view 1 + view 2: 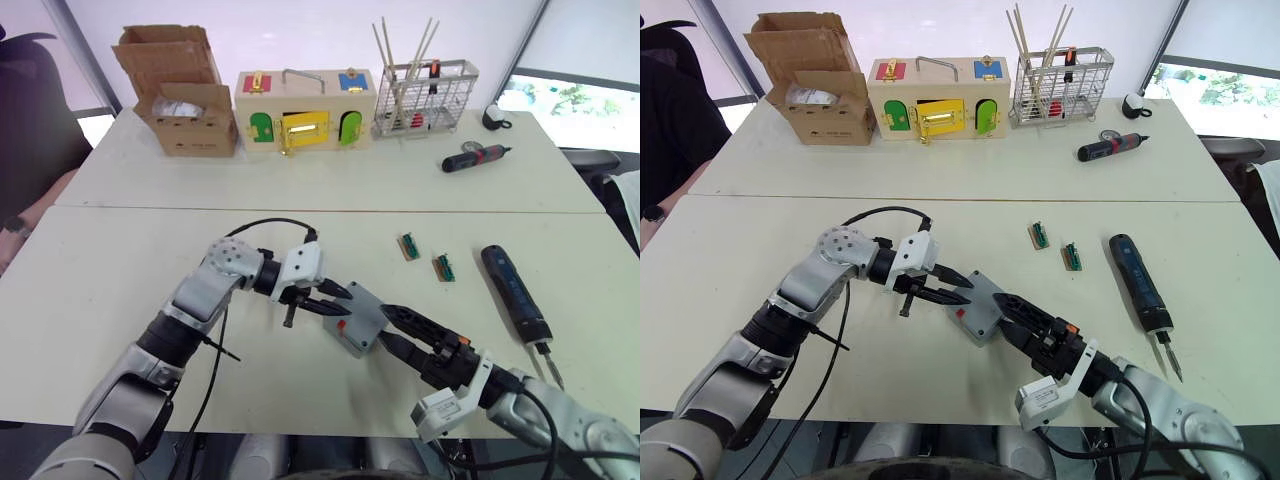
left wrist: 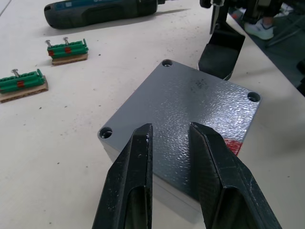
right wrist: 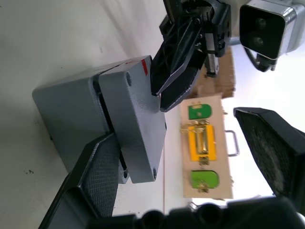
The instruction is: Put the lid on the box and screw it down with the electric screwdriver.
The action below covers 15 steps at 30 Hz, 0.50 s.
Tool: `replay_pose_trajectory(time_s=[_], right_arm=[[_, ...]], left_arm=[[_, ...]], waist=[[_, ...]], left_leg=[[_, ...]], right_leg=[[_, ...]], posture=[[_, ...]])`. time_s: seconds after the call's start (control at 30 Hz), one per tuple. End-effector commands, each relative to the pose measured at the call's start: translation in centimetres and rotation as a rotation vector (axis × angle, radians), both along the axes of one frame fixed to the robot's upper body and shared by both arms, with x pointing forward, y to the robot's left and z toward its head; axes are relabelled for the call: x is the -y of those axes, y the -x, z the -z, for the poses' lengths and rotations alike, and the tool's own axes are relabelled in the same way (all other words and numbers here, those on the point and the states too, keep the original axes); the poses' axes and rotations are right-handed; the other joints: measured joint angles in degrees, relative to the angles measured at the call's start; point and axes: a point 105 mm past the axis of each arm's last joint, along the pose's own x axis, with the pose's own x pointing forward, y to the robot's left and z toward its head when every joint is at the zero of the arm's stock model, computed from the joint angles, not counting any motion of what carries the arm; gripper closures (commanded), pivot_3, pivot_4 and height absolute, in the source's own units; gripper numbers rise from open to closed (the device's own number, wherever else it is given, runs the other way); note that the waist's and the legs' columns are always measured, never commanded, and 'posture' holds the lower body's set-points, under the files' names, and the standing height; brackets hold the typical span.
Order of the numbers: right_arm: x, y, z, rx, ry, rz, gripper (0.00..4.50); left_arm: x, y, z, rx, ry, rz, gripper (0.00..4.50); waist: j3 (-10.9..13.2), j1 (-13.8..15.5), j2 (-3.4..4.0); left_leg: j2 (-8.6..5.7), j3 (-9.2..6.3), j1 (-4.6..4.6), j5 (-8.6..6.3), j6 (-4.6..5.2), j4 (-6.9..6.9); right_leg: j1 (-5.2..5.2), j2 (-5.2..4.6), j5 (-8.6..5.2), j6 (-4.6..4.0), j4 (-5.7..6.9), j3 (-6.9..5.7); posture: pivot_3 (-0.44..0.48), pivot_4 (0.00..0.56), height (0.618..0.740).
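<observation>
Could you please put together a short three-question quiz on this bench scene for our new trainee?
1. True or false: the lid already lies on the box.
2. Which tool lies on the near table by the robot's right arm? A) black-and-red screwdriver B) electric screwdriver C) wire basket
3. Fill in: the left gripper hovers over the lid with its fingers slightly ____.

Key
1. True; it sits on top, a little askew in the right wrist view.
2. B, the electric screwdriver.
3. Apart; the right gripper is at the box's opposite side, fingers spread.
</observation>
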Motion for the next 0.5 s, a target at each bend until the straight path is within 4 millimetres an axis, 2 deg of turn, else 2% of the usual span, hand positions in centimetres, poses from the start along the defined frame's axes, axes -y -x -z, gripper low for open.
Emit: replay_pose_trajectory(time_s=[0.03, 0.2, 0.33, 0.43, 0.5], right_arm=[[-1.2, 0.9, -1.8, -0.030, -0.010, -0.111, 0.17], [-0.9, 1.5, -1.5, -0.143, 0.029, -0.152, 0.17], [-0.6, 1.5, -2.3, -0.147, 0.024, -0.155, 0.17], [0.1, 1.3, -2.4, -0.142, -0.001, -0.123, 0.17], [0.9, 1.0, -2.6, -0.149, -0.071, -0.058, 0.17]], left_arm=[[-1.8, 0.4, 6.0, -0.105, -0.229, -0.065, 3.33], [-1.8, 0.4, 6.4, -0.100, -0.245, -0.066, 3.33], [-1.6, 0.5, 6.6, -0.101, -0.245, -0.067, 3.33], [-1.2, 0.5, 6.1, -0.112, -0.202, -0.074, 3.33], [-0.7, 0.5, 4.4, -0.144, -0.101, -0.076, 3.33]], waist=[[0.0, -0.1, 0.00], [0.0, 0.0, -0.01], [-0.3, -0.1, 0.10], [-0.4, 0.0, 0.11], [-0.5, 0.0, 0.11]], left_leg=[[0.00, 0.01, 0.08, -0.02, 0.04, -0.02], [0.00, -0.02, 0.17, -0.06, 0.09, -0.07], [0.03, -0.02, 0.59, -0.10, 0.16, -0.16], [0.04, -0.10, 0.71, -0.11, 0.17, -0.16], [0.03, -0.11, 0.69, -0.12, 0.17, -0.16]], right_leg=[[0.09, 0.00, -0.01, 0.01, -0.05, 0.01], [0.22, -0.02, -0.01, 0.01, -0.18, 0.01], [0.67, -0.02, -0.01, 0.01, -0.39, 0.02], [0.88, -0.06, -0.02, -0.01, -0.51, -0.03], [0.90, -0.11, -0.02, -0.01, -0.58, -0.03]], posture=[[0.000, 0.150, 0.740], [0.000, 0.150, 0.740], [0.000, 0.150, 0.740], [0.000, 0.150, 0.740], [0.000, 0.150, 0.740]])
